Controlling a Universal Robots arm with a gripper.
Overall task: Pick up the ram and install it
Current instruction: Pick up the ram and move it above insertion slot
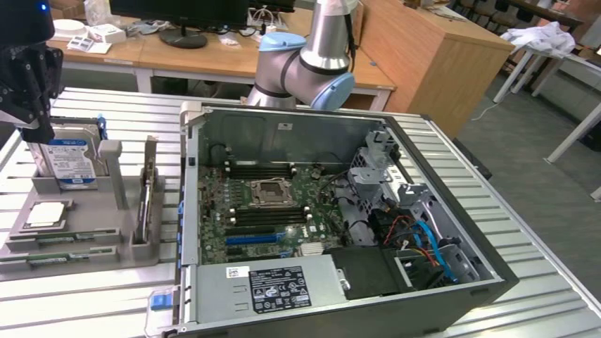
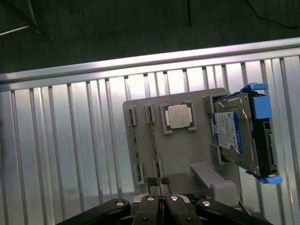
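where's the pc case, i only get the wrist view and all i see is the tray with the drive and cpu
Observer: The open case stands beside the tray, on the exterior view's right of it.
Operator: is its side panel off
Observer: Yes, the motherboard lies exposed, facing up.
Operator: where does the arm come from
Observer: The arm rises just behind the case's far wall.

The tray (image 2: 187,154) is finished in grey, the table (image 2: 56,154) in ribbed silver; the hard drive (image 2: 232,136) is labelled blue-and-white; the ram (image 1: 52,258) and motherboard (image 1: 272,208) are coloured green.
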